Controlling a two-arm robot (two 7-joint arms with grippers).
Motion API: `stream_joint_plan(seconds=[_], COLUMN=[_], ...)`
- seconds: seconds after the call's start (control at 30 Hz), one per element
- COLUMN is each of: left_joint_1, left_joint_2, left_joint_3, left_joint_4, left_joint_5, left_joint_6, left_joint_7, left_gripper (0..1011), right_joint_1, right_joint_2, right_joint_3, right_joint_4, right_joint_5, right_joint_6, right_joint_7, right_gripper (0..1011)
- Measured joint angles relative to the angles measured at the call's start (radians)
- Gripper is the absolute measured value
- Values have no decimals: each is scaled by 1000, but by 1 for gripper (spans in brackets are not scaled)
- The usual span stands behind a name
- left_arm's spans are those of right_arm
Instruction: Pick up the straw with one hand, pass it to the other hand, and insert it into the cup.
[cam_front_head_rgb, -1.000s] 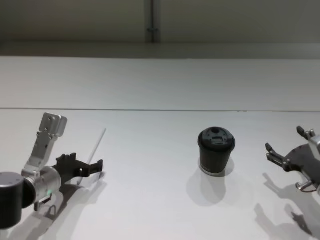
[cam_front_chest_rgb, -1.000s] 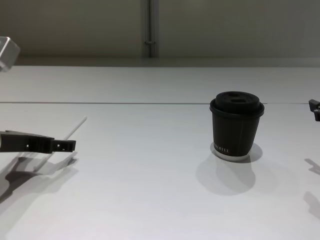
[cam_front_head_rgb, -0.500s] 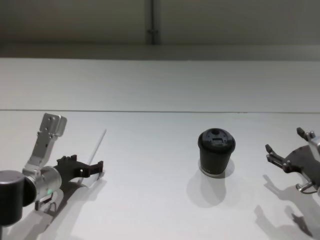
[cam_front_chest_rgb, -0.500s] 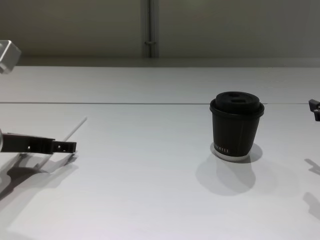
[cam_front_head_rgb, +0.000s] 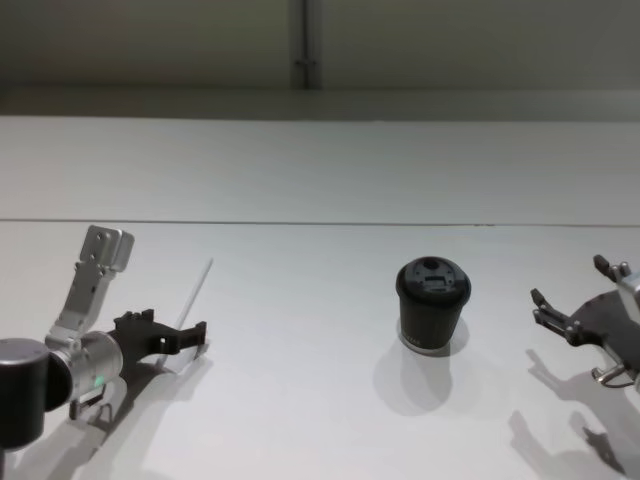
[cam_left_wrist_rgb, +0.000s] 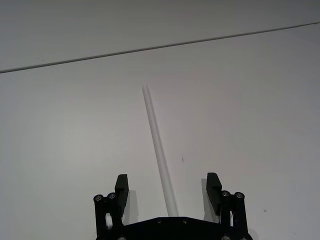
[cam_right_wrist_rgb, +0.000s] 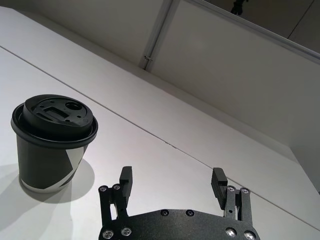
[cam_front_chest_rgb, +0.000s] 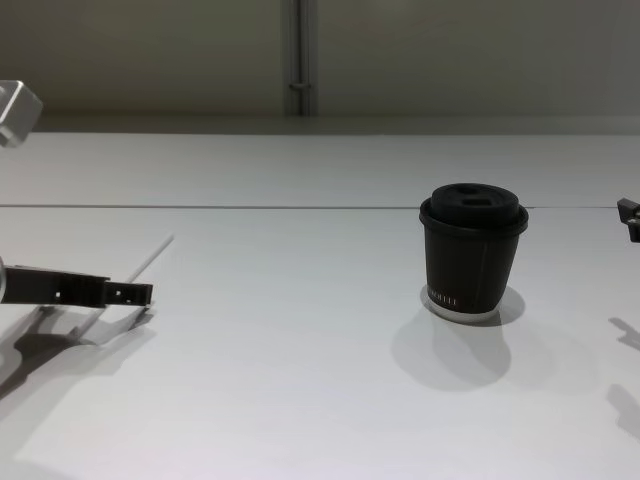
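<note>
The straw (cam_front_head_rgb: 196, 294) is a thin white tube lying flat on the white table, left of centre. My left gripper (cam_front_head_rgb: 167, 329) hangs low over the straw's near end, open, one finger on each side of it. The left wrist view has the straw (cam_left_wrist_rgb: 157, 145) running straight out between the two fingers of that gripper (cam_left_wrist_rgb: 167, 183). From the chest, the straw (cam_front_chest_rgb: 152, 257) angles away behind the left gripper (cam_front_chest_rgb: 100, 292). The cup (cam_front_head_rgb: 432, 305), black with a black sip lid, stands upright right of centre (cam_front_chest_rgb: 472, 260). My right gripper (cam_front_head_rgb: 567, 278) waits open to the right of the cup (cam_right_wrist_rgb: 50, 145).
A thin dark seam (cam_front_head_rgb: 320, 222) crosses the table behind the straw and cup. Bare table (cam_front_head_rgb: 300, 380) lies between my left gripper and the cup. A wall with a vertical strip (cam_front_head_rgb: 305, 60) rises beyond the table's far edge.
My left gripper has sunk slightly toward the table around the straw's near end. The straw, the cup and the right gripper have stayed where they were.
</note>
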Motion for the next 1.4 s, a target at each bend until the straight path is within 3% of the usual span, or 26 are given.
stream_joint_plan(seconds=[0.23, 0.47, 1.1, 1.4], left_joint_1=[0, 1, 11, 20], left_joint_2=[0, 0, -1, -5], left_joint_3=[0, 0, -6, -19], left_joint_4=[0, -1, -15, -25], left_joint_5=[0, 0, 15, 32], left_joint_6=[-1, -2, -4, 4], left_joint_7=[3, 4, -17, -21], left_gripper=[946, 781, 646, 367], right_joint_1=[0, 0, 0, 0], right_joint_2=[0, 0, 0, 0], right_joint_3=[0, 0, 0, 0], right_joint_4=[0, 0, 0, 0], right_joint_5=[0, 0, 0, 0], right_joint_6=[0, 0, 0, 0], right_joint_7=[0, 0, 0, 0], right_gripper=[1001, 1001, 1001, 1001])
